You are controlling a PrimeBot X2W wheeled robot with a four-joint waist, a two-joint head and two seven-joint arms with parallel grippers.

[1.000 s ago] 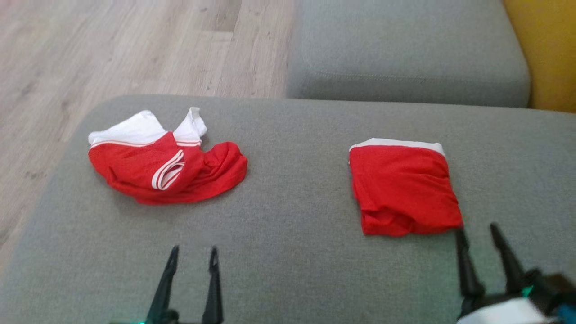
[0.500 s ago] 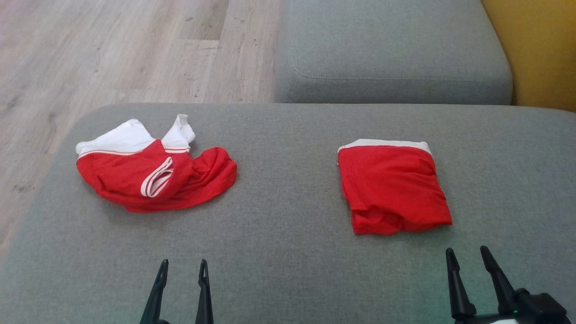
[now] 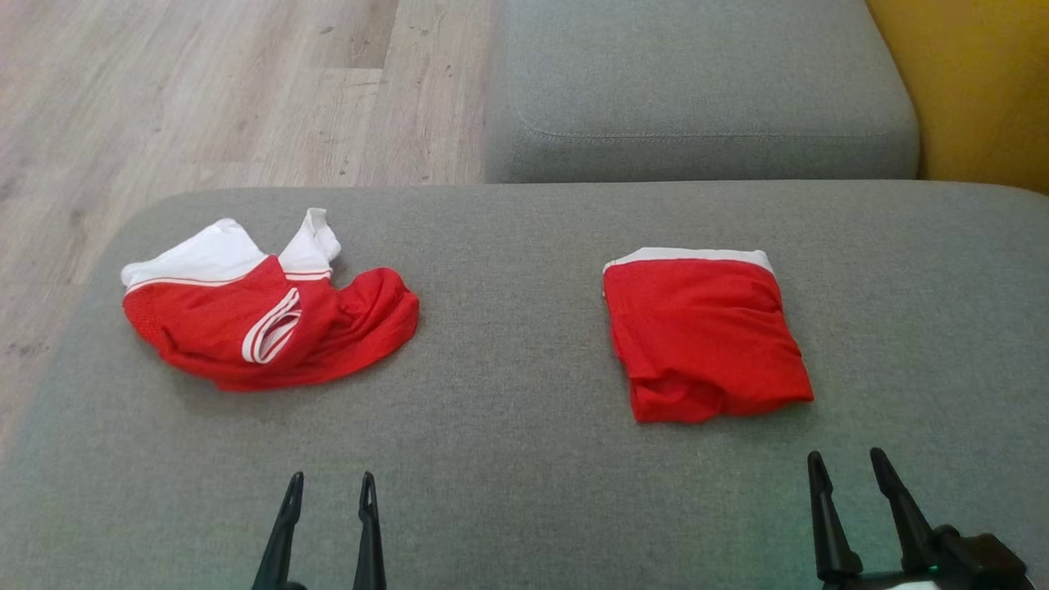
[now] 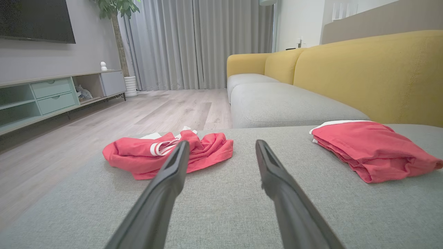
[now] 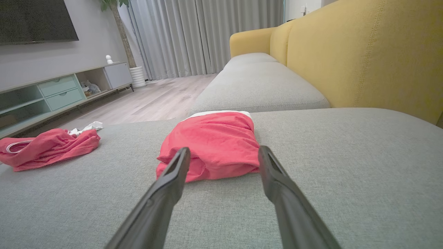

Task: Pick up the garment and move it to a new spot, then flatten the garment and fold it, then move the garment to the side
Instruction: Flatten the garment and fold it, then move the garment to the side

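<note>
**End effectors.** Left end effector (image 3: 332,479): the 2 fingers stand wide apart, nothing between them, low over bare grey cushion (image 3: 524,492). Right end effector (image 3: 845,456): also spread wide and empty, short of the near edge of the folded garment (image 3: 705,340), not touching it.

**Garments.** The folded garment lies as a neat red square with a white band at its far edge, on the right half of the cushion. The crumpled garment (image 3: 270,328), red with white trim, is heaped on the left half near the cushion's left edge, with wood floor (image 3: 205,90) beyond. It looks like the next 1 to pick up.

**Risks (judgement).**
- The heap is bunched in layers. A pinch at 1 point may take only the top fold, and the rest would drag or slip out.
- It lies close to the edge, so a sideways pull could spill it onto the floor.
- If the right arm sweeps leftward, it could catch the folded garment and undo it.
- The soft cushion gives, so fingertips pressed in may snag the upholstery.

**Versus 1 s ago.**
- The whole head view has shifted, so the camera has moved.
- Neither garment has changed shape.
- The right end effector was just beside the folded garment's near right corner. Now there is a clear gap.
</note>
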